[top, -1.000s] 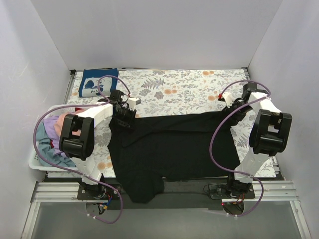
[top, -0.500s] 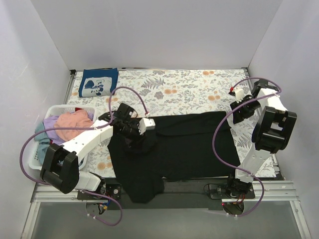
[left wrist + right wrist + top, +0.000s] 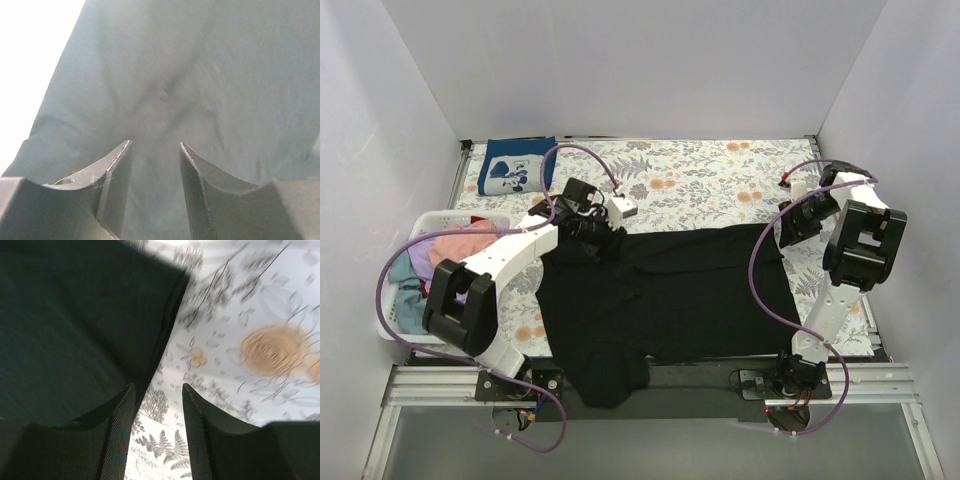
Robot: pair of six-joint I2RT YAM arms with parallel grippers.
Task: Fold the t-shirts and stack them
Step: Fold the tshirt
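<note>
A plain black t-shirt [image 3: 670,295] lies spread across the floral table cover, one part hanging over the near edge. My left gripper [image 3: 598,240] is open and empty over its far left corner; the left wrist view shows only black cloth [image 3: 200,75] between and beyond the open fingers. My right gripper [image 3: 786,226] is open and empty by the shirt's far right corner; the right wrist view shows the shirt's edge [image 3: 90,315] at the left and bare cover between the fingers. A folded navy t-shirt with a white graphic [image 3: 517,168] lies at the far left.
A white basket [image 3: 400,330] at the left edge holds pink [image 3: 460,245], lavender and teal-blue tees. The floral table cover [image 3: 700,185] reaches to white walls at the back and both sides. A metal rail runs along the near edge.
My left gripper rose above the shirt's far left corner. My right gripper stayed by the shirt's far right corner. The shirt's left side looks flatter.
</note>
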